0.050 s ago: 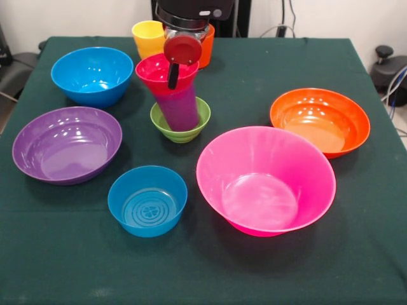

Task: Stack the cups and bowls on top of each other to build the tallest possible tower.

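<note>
1. You have the tower started just above the middle of the frame: a small green bowl sits on the bench, a translucent purple cup stands in it with a slight tilt, and a small red bowl rests on the cup's mouth. The wide bowl at the bottom gives the narrow cup a seat, which is likely why this order suits height.
2. Your gripper hangs at the red bowl's right rim, with a round red pad and a dark finger crossing the rim. You cannot tell from this view whether it is clamped on the rim or clear of it.
3. The yellow cup and the orange cup wait at the top of the frame, just behind the tower and either side of the arm, close at hand for the next levels.
4. The remaining bowls ring the tower, well apart from it: mid-sized blue bowl upper left, purple bowl left, small blue bowl lower centre, large pink bowl lower right, orange bowl right.
5. Judge the red bowl's seating carefully; on a leaning cup it could tip if nudged.
</note>
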Controlling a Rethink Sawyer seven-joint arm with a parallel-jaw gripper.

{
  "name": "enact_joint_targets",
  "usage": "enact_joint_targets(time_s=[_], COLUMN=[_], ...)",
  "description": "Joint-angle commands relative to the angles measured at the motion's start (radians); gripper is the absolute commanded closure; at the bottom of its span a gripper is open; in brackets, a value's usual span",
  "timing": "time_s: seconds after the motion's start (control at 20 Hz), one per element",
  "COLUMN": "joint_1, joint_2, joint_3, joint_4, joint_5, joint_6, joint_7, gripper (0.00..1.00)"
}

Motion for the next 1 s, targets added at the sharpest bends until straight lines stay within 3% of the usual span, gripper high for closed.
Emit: enact_joint_targets(time_s=[0.05, 1.0], joint_1=[0.024, 0.043], joint_2=[0.067, 0.009], joint_3=[0.090, 0.091], joint_4=[-0.050, -0.032], joint_5=[-0.069, -0.043], joint_6=[0.036, 0.119], joint_7=[-0.137, -0.140], gripper=[1.00, 1.00])
